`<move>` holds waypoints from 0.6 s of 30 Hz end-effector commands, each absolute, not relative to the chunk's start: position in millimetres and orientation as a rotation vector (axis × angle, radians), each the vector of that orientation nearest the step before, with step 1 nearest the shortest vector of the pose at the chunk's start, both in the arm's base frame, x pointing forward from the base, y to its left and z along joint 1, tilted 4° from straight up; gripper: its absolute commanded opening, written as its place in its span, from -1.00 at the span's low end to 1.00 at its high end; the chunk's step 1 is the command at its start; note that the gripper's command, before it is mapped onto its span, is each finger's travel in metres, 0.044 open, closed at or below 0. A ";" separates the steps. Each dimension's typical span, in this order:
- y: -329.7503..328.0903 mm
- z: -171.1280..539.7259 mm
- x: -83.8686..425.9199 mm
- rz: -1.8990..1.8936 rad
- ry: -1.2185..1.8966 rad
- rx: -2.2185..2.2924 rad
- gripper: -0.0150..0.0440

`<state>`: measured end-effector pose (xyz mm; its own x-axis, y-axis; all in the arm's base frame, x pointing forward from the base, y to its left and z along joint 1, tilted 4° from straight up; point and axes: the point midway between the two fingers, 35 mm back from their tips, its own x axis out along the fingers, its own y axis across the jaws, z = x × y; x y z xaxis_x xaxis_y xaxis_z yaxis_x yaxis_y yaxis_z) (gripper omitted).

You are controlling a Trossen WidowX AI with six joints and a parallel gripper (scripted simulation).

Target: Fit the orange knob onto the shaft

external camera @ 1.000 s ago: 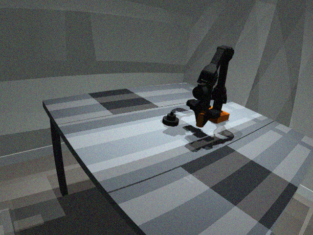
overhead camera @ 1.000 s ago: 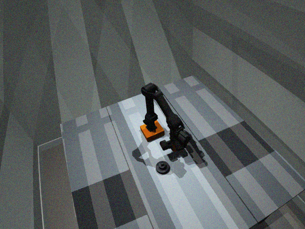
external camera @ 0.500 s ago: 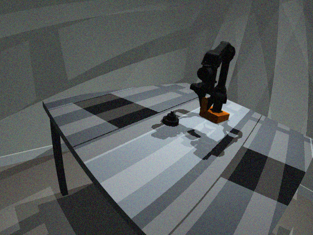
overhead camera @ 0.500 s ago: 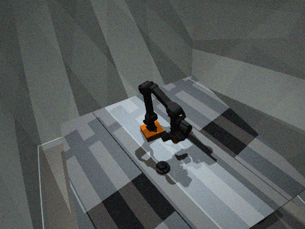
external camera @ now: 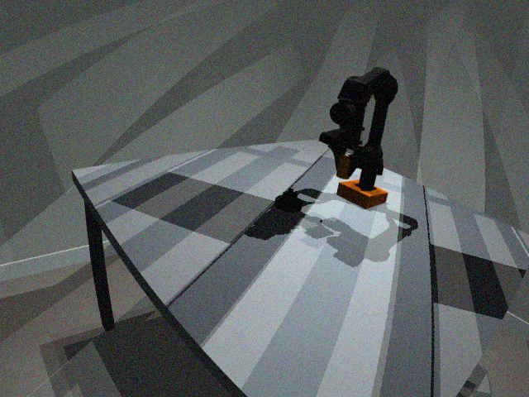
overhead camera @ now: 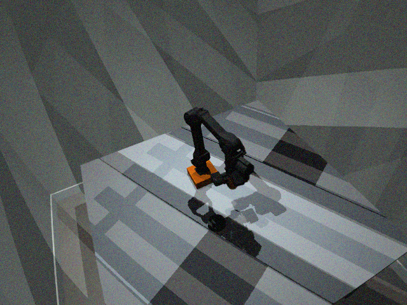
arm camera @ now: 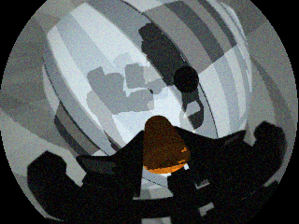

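Orange knob (overhead camera: 232, 184) (external camera: 343, 166) (arm camera: 164, 146) aloft, apart from dark pedestal (overhead camera: 217, 222) (external camera: 290, 201) (arm camera: 186, 79)

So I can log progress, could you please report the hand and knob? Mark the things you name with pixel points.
Hand (overhead camera: 233, 183) (external camera: 342, 164) (arm camera: 159, 131) shut on orange knob (overhead camera: 233, 187) (external camera: 342, 166) (arm camera: 163, 146). Knob raised above tabletop (overhead camera: 315, 226) (external camera: 273, 316) (arm camera: 79, 47), off the shaft. Nothing seen blocking.

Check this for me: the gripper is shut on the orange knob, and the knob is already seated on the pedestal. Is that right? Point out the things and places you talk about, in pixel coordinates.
Not quite: the knob (overhead camera: 232, 184) (external camera: 343, 166) (arm camera: 164, 145) isn't seated on the pedestal (overhead camera: 217, 222) (external camera: 293, 200) (arm camera: 186, 79). The exterior view shows it held in the air, apart from the pedestal. The gripper (overhead camera: 231, 183) (external camera: 345, 164) (arm camera: 159, 131) is indeed shut on it.
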<state>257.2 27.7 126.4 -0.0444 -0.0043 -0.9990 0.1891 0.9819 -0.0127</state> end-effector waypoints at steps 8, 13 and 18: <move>2.5 118.8 275.0 -0.162 1.600 0.137 -0.49; -9.8 114.2 281.9 -0.161 1.599 0.136 -0.49; -22.7 109.4 288.2 -0.161 1.599 0.136 -0.49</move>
